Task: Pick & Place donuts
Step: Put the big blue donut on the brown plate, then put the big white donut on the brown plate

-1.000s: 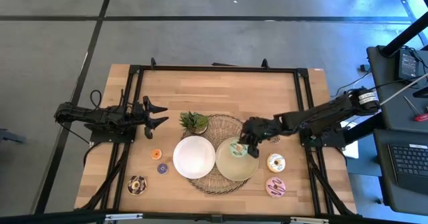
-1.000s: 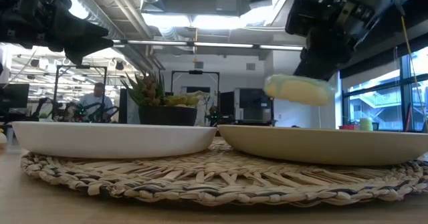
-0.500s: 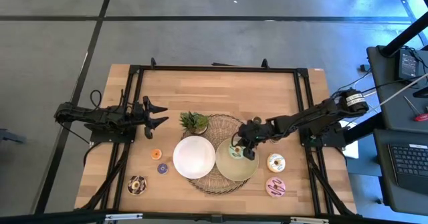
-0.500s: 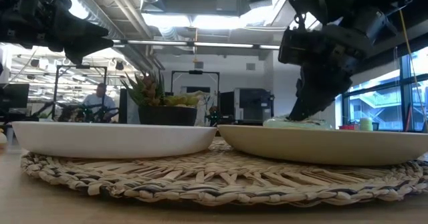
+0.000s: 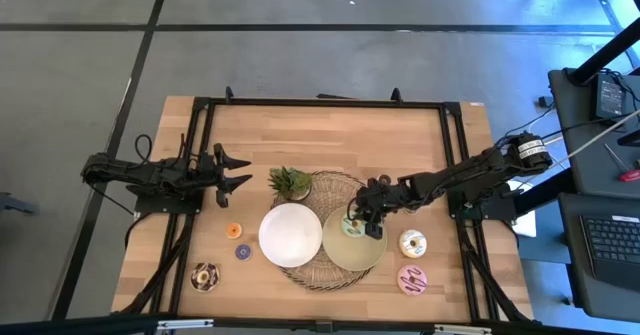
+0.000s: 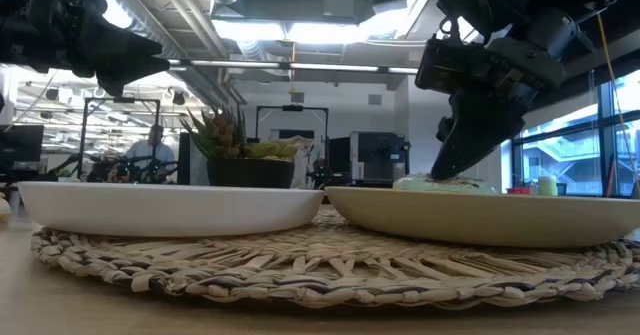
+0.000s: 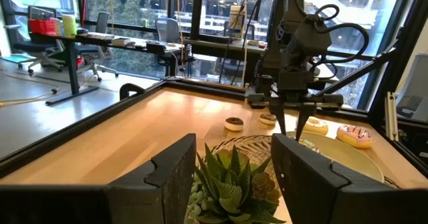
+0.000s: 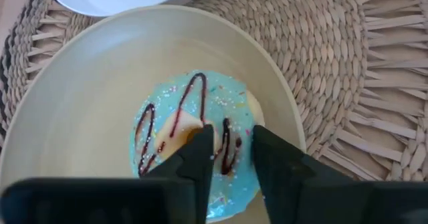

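A second ago I held the green-frosted donut above the pale-green plate; now it lies flat on that plate, so this placement looks done. My right pincer has parted partway, its fingers straddling the donut's rim, possibly still brushing the frosting, though I can't be sure. My left pincer waits half open and empty near the plant, far from the plates.

The wooden worktop carries a woven mat, a chocolate donut, small orange and purple donuts, a white-yellow donut and a pink donut.
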Available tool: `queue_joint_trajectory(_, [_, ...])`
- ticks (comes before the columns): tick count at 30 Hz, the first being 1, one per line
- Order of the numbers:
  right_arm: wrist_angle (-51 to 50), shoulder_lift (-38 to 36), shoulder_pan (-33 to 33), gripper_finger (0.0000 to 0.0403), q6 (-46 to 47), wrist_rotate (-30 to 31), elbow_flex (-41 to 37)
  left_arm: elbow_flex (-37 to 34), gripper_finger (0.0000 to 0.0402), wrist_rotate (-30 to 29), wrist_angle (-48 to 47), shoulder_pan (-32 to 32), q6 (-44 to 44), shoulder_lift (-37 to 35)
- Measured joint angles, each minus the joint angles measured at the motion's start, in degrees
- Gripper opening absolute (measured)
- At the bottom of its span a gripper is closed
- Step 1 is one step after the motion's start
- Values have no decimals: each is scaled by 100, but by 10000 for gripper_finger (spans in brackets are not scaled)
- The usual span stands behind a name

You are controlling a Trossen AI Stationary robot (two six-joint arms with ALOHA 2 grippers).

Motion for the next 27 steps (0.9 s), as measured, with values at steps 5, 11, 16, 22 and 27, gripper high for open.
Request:
queue_joint_trajectory(5, [-15, -69, 1, 147, -21, 339, 150, 0, 190, -1, 2, 0, 0, 0])
queue_joint_trajectory(11, [-1254, -551, 47, 163, -144, 245, 540, 0, 191, 0, 0, 0, 0, 11])
queue_joint_trajectory(16, [-2664, -1217, 465, 160, 859, -217, 569, 0, 190, -26, 2, 0, 0, 26])
queue_joint_trajectory(22, [-3678, -1543, 1541, 161, 2434, 8, 567, 0, 191, -125, 2, 0, 26, 79])
queue_joint_trajectory(27, [-3760, -1418, 2498, 162, 3222, 254, 567, 1, 190, -154, 3, 0, 52, 114])
